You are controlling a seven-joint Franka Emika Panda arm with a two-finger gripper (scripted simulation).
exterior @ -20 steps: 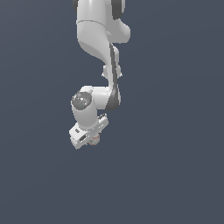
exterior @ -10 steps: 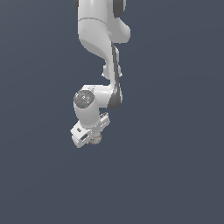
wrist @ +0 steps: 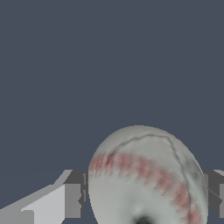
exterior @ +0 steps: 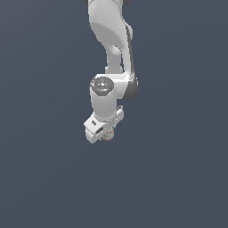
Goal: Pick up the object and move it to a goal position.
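The off-white ball (wrist: 146,175) with a red stitched band and dark lines fills the space between my two fingers in the wrist view. One finger (wrist: 74,199) presses on one side of it, the other (wrist: 216,192) on the opposite side. In the exterior view the gripper (exterior: 107,134) hangs below the white arm, well above the plain grey ground, and only a small reddish-white bit of the ball (exterior: 107,136) shows under the hand. The gripper is shut on the ball.
Only the flat dark grey-blue ground (exterior: 178,178) shows around the arm. No goal marker is visible in either view.
The arm and gripper have shifted slightly toward the exterior view's right, with the ball still held. The gripper looks a little higher.
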